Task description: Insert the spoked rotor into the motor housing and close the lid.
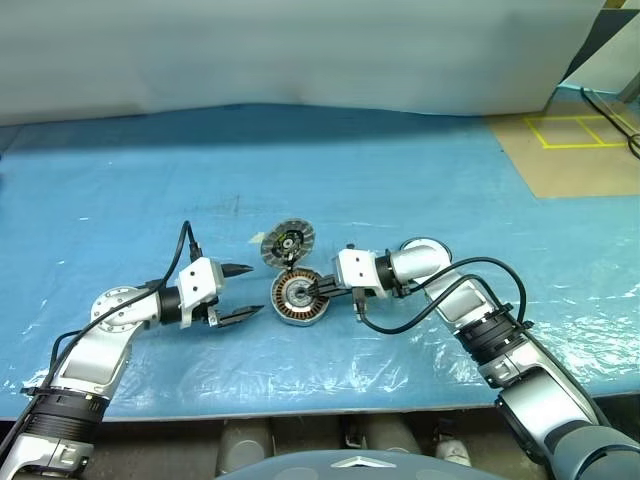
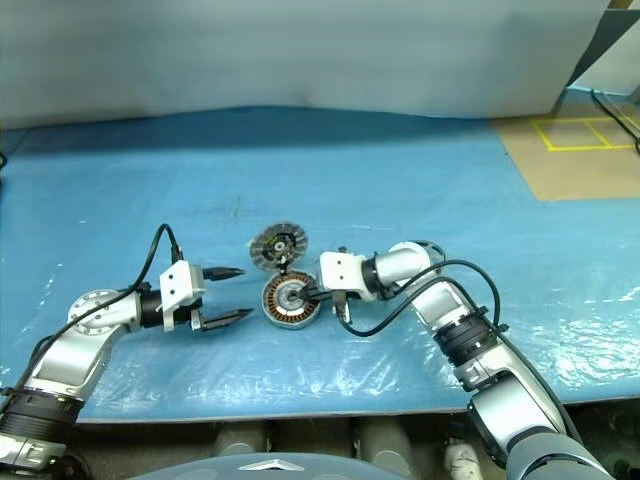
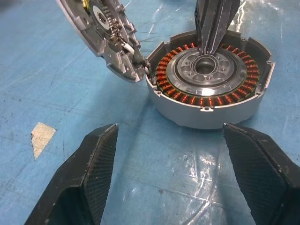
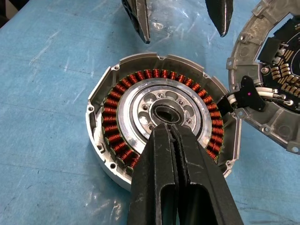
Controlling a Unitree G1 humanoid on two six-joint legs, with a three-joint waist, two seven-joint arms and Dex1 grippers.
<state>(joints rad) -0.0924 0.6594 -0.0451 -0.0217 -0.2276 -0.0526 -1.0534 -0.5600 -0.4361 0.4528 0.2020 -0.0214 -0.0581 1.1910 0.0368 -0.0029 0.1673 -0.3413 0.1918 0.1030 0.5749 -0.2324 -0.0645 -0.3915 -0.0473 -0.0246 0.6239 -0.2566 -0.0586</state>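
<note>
1. The housing [image 4: 161, 119] lies flat on the blue sheet [image 1: 420, 180], near the table's front edge and about midway along it; its copper windings ring a shiny spoked hub, so the rotor appears to be seated inside it already.
2. The lid [image 1: 288, 244] stands tilted just behind the housing, leaning at its far rim and joined to it by short white wires, as seen in the right wrist view.
3. The housing is judged heavy for its size, rigid, and smooth on its metal wall; a grip across the outer wall is suggested, since the windings are delicate and should not be pinched.
4. The lid is judged lighter, stiff and thin; its rim is the place to hold it, clear of the circuit parts on its inner face. The wires are fragile and limit how far it can be swung.
5. The right gripper [image 1: 322, 289] is seen with its fingers pressed together, the tips resting at the hub's centre hole; nothing is pinched.
6. The left gripper [image 1: 243, 292] is held just to the left of the housing, fingers [image 3: 89, 173] spread wide and empty, aimed at its wall.
7. Closing the lid is judged the remaining step.
</note>
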